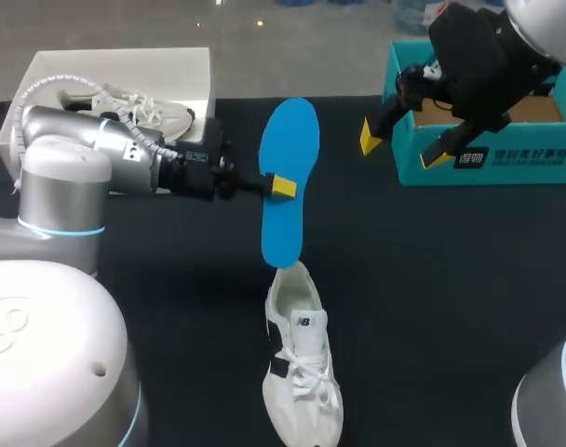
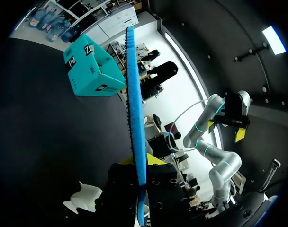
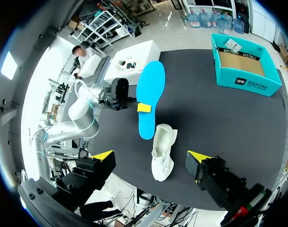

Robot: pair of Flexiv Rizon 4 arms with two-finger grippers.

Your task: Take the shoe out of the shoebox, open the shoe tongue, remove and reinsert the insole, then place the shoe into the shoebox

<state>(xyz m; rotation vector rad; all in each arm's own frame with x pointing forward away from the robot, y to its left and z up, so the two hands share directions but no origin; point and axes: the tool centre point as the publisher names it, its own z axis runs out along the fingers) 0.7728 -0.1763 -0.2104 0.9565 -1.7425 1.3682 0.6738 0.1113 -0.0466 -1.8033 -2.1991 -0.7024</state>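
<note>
Blue flat insole (image 1: pixel 289 140) clenched in left jaws — right jaws spread wide; white laced shoe (image 1: pixel 302 372) nearby.

Gripped between the smooth, bright yellow plastic tips of the matt black left end effector (image 1: pixel 283 186) is a matt blue insole (image 1: pixel 289 177), foam-like with a finely ridged edge. Below the insole, the white shoe (image 1: pixel 302 372) shows a soft woven cloth upper, cloth laces and a black trim patch. Both stand out against the dull, non-reflective black tabletop (image 1: pixel 451 279). To the insole's right, the teal shoebox (image 1: pixel 488 154) is smooth printed cardboard outside and raw brown board inside. The right end effector (image 1: pixel 404 147) there is matt black, its yellow tips apart. To the insole's left, the left arm (image 1: pixel 64 168) has a satin silver-grey shell and a ribbed white hose (image 1: pixel 106 102). The white box (image 1: pixel 125 70) looks like plain matt card.
</note>
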